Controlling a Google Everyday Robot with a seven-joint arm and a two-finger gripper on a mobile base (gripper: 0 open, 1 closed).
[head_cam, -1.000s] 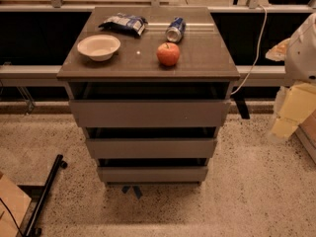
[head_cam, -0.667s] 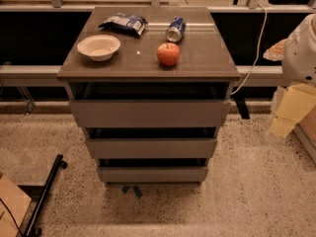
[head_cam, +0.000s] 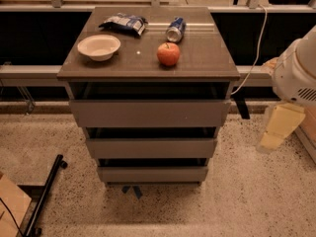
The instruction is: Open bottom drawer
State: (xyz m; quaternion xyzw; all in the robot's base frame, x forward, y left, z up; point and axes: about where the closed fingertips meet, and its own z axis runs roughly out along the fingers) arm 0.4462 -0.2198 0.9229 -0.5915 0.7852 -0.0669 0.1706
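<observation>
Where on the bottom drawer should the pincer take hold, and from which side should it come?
On the bottom drawer, probably the top edge of its flat, handleless front, where a dark gap shows above the panel. Come from the front, hook over that edge and pull outward. The pincer hangs at the picture's right, apart from the cabinet.

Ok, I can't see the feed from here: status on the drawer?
Gripper hanging right of the cabinet, apart from it. Bottom drawer untouched. Black bar on floor at left, off the path.
</observation>
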